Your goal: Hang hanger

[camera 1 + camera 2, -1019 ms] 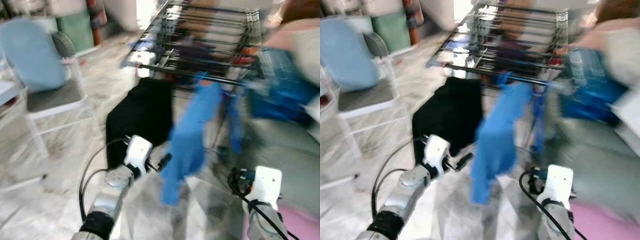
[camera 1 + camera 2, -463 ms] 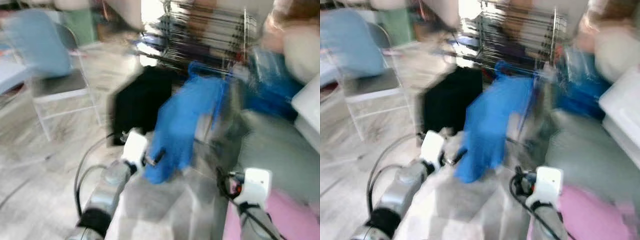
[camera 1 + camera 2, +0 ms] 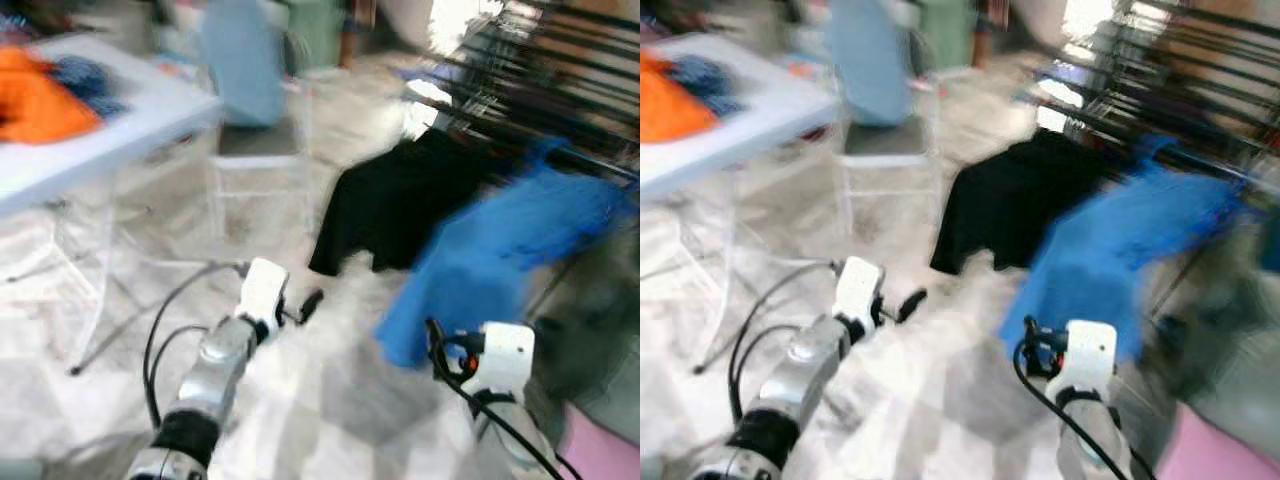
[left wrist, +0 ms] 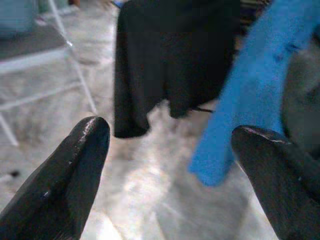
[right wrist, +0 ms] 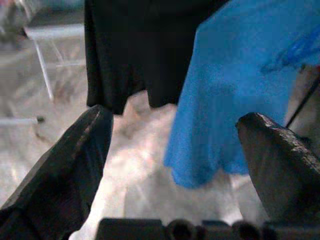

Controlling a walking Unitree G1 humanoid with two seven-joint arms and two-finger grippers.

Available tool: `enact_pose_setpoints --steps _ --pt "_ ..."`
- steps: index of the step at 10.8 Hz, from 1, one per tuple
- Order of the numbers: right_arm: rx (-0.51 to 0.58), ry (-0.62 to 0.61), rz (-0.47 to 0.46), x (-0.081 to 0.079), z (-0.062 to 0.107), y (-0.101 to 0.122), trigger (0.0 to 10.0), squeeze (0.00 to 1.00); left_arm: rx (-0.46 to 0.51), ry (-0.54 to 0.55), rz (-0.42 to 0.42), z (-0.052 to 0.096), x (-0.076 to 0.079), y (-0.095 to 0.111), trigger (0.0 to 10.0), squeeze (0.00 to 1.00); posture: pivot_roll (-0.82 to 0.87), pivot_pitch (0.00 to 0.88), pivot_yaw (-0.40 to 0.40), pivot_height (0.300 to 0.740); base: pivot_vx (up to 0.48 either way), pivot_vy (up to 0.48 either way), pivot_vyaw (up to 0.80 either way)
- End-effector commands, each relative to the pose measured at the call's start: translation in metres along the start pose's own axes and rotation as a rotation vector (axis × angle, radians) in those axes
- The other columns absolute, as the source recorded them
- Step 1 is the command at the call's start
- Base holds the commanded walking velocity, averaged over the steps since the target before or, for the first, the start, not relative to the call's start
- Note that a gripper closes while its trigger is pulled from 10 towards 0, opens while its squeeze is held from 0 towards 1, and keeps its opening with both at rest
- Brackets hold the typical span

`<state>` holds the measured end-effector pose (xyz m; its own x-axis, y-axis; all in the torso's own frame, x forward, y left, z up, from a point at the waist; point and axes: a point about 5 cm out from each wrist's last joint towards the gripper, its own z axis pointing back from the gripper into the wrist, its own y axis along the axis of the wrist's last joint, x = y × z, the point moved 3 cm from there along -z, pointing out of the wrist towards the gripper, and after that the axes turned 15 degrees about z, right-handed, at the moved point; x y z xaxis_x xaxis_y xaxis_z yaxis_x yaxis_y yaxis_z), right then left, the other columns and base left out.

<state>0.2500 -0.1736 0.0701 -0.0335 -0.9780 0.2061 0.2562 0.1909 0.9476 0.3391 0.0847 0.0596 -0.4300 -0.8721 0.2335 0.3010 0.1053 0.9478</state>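
A dark metal drying rack (image 3: 540, 60) stands at the upper right. A black garment (image 3: 400, 205) and a blue garment (image 3: 490, 270) hang from its near edge, both blurred. My left gripper (image 4: 167, 131) is held low over the floor, left of the garments, open with nothing between its fingers (image 4: 75, 170). It also appears in the head view as the left gripper (image 3: 308, 302). My right gripper (image 5: 175, 117) is open and empty too, facing the black garment (image 5: 140, 50) and the blue garment (image 5: 240, 95). Its white wrist (image 3: 503, 358) sits just below the blue cloth.
A white table (image 3: 100, 135) with orange clothes (image 3: 35, 100) and blue clothes stands at the left. A white chair (image 3: 260, 150) draped in light blue cloth is behind it. The floor is pale marble. Something pink (image 3: 600, 450) lies at the bottom right.
The whole view has swung left: the rack and garments slid to the right and the white table came into view. Both arms keep their low, forward pose.
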Motion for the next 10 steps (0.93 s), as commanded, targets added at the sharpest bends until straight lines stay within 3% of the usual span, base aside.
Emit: enact_pose_setpoints --steps 1,5,10 --pt "-0.023 -0.026 0.007 0.010 0.004 -0.007 10.0 0.00 -0.016 -0.035 -0.003 -0.005 0.013 -0.004 10.0 0.00 0.04 0.000 -0.060 0.740 0.000 0.480 0.00" --pt "-0.017 -0.017 -0.008 0.007 0.001 -0.006 10.0 0.00 -0.035 -0.041 -0.025 -0.005 0.015 -0.008 10.0 0.00 0.05 0.000 -0.060 0.740 0.000 0.480 0.00" --pt "0.007 0.031 0.005 -0.001 -0.001 -0.002 10.0 0.00 -0.020 -0.016 -0.044 -0.006 0.013 -0.007 10.0 0.00 0.06 0.000 -0.066 0.740 0.000 0.480 0.73"
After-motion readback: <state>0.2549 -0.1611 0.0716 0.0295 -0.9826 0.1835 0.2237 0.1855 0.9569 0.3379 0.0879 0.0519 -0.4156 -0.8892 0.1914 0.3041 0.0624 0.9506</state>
